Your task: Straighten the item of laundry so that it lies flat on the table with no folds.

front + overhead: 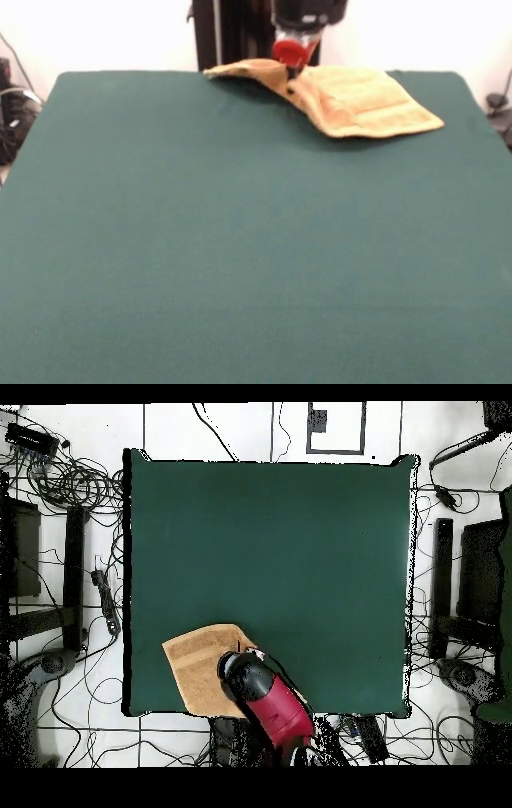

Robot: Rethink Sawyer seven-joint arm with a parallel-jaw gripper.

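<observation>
towel (360,102), terry, rumpled, one fold

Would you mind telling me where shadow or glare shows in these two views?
Front view: the towel casts a dark shadow on the table under its raised part by the gripper, and the wall behind is washed out white. Overhead view: even light, and the arm hides part of the towel.

Robotics lab/test cell. Evidence: green felt-covered table (270,534) on pale tiled floor (240,429) w/ marked lines; loose cables (70,479) coiled off table's left edge; black equipment stands (442,584) beside right edge; red robot arm (275,709) at bottom edge.
</observation>
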